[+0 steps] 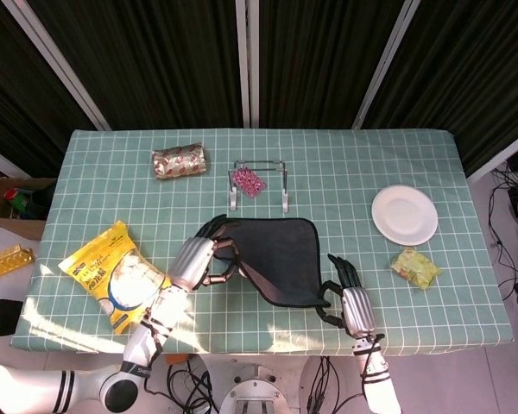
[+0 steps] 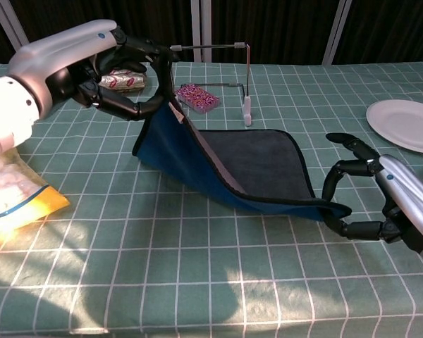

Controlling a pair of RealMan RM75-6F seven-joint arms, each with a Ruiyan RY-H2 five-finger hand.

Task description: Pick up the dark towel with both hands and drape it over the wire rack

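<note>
Left hand [image 2: 106, 67] pinching near-left corner of dark towel [image 1: 285, 250], lifted off table [image 1: 371, 164], blue underside showing in chest view. Right hand [image 2: 381, 201] curled round towel's near-right corner, thumb under, fingers over; edge raised slightly there. Rest of towel flat on checked cloth, mid-table. Wire rack [image 1: 259, 183] just beyond towel at 12 o'clock, pink packet [image 1: 248, 180] lying inside it. White plate [image 1: 404, 215] at 2 o'clock. Yellow snack bag [image 1: 112, 274] at 9 o'clock.
</note>
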